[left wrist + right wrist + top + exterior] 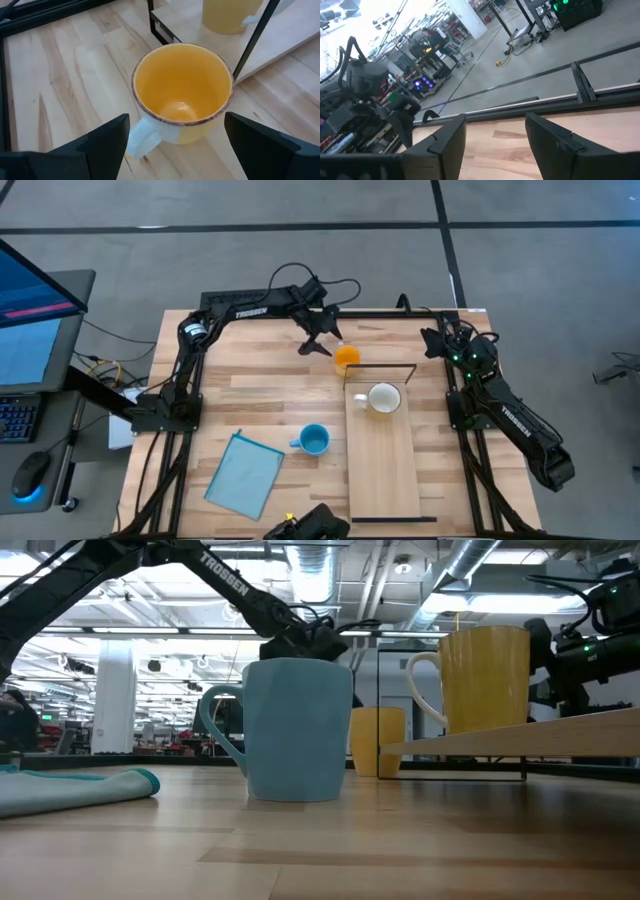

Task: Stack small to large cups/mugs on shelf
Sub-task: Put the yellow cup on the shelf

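The orange mug [346,359] stands upright on the tabletop just beyond the shelf's far end, with my left gripper [322,341] open above it; in the left wrist view the mug [182,92] sits between the spread fingers, untouched. The cream mug [383,398] stands on the shelf [382,465] near its far end. The light blue mug [314,440] stands on the table left of the shelf. My right gripper [437,340] waits open near the table's far right corner.
A flat light-blue cloth [245,474] lies on the near left of the table. The shelf's thin dark frame [381,368] rises right beside the orange mug. In the low view the blue mug [295,728] stands in front, the cream mug [485,678] raised on the shelf.
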